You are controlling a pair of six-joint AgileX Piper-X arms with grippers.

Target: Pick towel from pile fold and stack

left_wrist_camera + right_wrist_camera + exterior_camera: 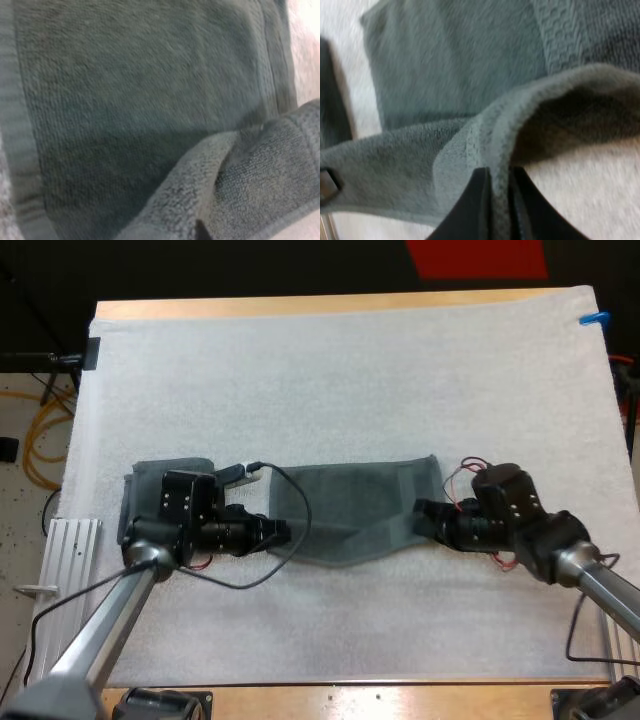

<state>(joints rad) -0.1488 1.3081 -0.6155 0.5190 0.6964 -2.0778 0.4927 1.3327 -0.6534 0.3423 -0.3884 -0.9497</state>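
Right end effector [499, 177] pinches a lifted edge of the towel [360, 502]; left end effector [283, 531] sits at the opposite edge (its grip I cannot tell).

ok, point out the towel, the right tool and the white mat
towel [350, 502]: high view, its flat middle
right tool [499, 175]: right wrist view, between the fingertips pinching the towel fold
white mat [350, 380]: high view, bare far part

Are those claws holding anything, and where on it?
The right gripper pinches the towel at its near right corner. Whether the left gripper grips it cannot be told.
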